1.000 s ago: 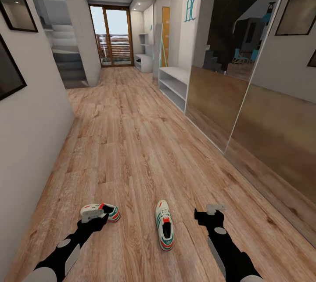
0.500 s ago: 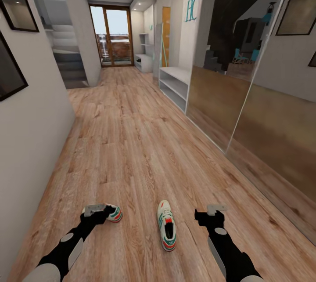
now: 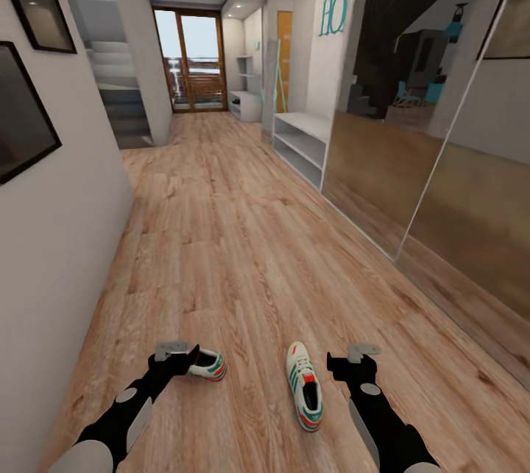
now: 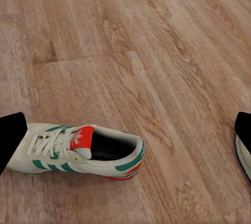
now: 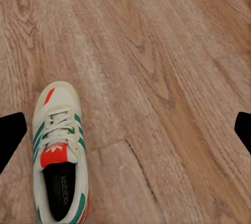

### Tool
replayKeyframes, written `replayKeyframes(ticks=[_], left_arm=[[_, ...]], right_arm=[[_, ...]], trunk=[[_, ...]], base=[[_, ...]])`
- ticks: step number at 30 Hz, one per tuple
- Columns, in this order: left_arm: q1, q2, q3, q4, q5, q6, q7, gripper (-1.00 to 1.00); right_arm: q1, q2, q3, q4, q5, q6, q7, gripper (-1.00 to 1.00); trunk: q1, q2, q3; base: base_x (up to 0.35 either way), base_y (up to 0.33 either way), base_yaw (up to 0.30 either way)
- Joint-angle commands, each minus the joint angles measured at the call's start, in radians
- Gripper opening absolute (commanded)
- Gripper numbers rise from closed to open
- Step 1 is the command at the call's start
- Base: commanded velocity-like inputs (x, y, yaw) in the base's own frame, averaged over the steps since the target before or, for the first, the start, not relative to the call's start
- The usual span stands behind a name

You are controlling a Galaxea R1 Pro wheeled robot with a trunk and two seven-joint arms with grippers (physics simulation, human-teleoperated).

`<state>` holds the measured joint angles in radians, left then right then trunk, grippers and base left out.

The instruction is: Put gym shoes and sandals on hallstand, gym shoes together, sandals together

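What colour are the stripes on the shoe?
Green, on the cream shoe; left wrist view shows it best.

Left hand (image 3: 174, 350) farther forward along left gym shoe (image 3: 208, 365), toeward.

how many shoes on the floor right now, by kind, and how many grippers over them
gym shoes: 2, one by the left gripper and one by the right gripper
sandals: 0 in these pictures
grippers: 2, left gripper and right gripper
total: 4
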<state>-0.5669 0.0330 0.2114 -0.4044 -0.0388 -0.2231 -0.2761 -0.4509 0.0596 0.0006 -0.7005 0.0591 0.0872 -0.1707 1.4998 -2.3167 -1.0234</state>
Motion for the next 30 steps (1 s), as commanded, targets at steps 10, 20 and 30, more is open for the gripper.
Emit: replayKeyframes(ticks=[10, 20, 30], left_arm=[[-0.001, -0.003, -0.002, 0.001, -0.004, -0.003, -0.007, 1.0], [0.0, -0.004, -0.003, 0.001, -0.004, -0.004, -0.008, 1.0], [0.001, -0.004, -0.003, 0.001, -0.004, -0.005, -0.008, 1.0]], right_arm=[[0.0, 0.001, -0.008, 0.052, 0.005, 0.005, -0.004, 1.0], [0.0, 0.002, -0.014, 0.081, 0.005, 0.005, -0.005, 1.0], [0.0, 0.002, -0.017, 0.086, 0.005, 0.005, -0.006, 1.0]], trunk=[[0.0, 0.0, -0.001], [0.0, 0.0, -0.001], [0.0, 0.0, -0.001]], base=[[0.041, 0.179, 0.0], [0.021, 0.023, 0.0], [0.145, 0.002, 0.0]])
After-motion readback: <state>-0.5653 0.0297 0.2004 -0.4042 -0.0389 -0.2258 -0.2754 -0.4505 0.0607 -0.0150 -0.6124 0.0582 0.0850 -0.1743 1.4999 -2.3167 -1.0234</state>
